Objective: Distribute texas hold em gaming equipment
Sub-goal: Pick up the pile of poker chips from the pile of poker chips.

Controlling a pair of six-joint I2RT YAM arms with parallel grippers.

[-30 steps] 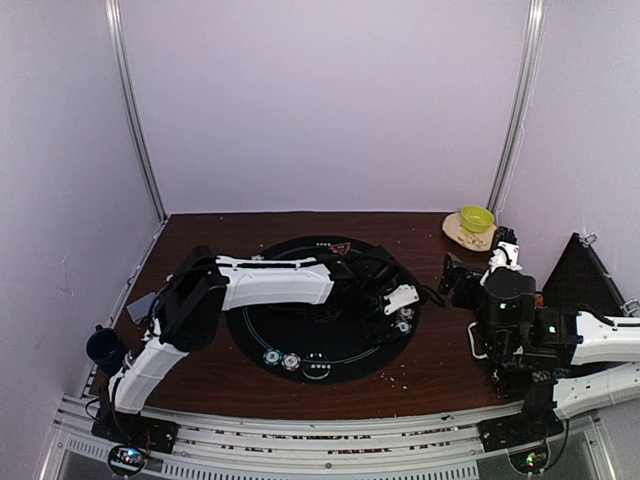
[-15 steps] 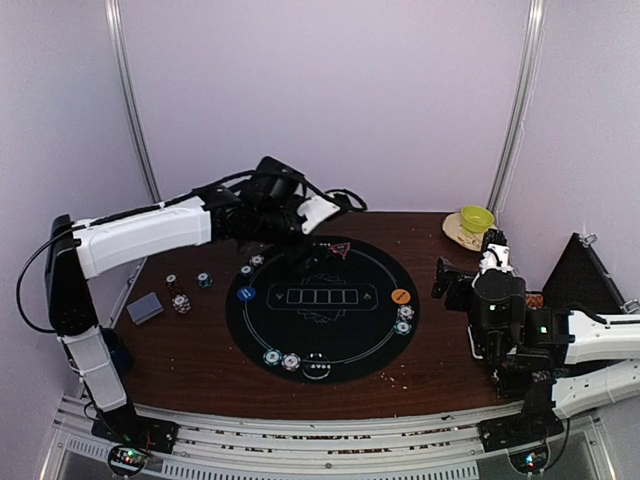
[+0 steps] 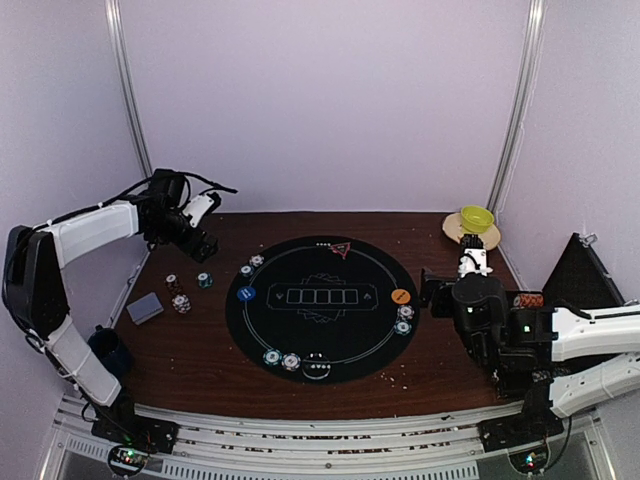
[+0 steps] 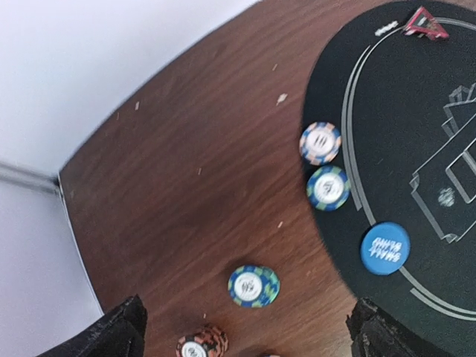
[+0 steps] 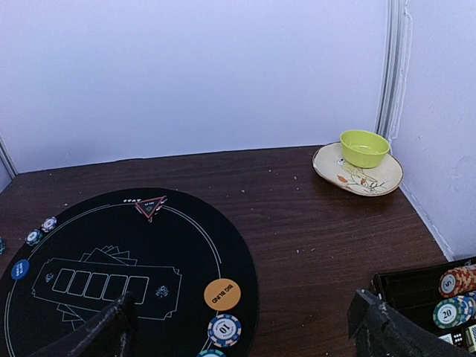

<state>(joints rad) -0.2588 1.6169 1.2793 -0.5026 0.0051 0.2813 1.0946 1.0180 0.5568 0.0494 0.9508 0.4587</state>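
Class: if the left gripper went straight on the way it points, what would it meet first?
Most likely the blue-green chip lying on the wooden table, centred ahead of the open left gripper. Depth is unclear, so it may touch bare wood beside it.

**Dark wood surface, round mat at its centre**

The brown wooden surface (image 3: 430, 360) carries a round black mat (image 3: 320, 335) lying flat in the middle. On the bare wood left of the mat lie three loose poker chips (image 3: 205, 280), with a grey deck of cards (image 3: 145, 307) just beside them. A dark blue mug (image 3: 103, 348) stands at the near left edge. A patterned plate (image 5: 372, 178) sits in the far right corner. A black tray (image 5: 394, 286) rests by the right wall. Pale crumbs dot the wood.
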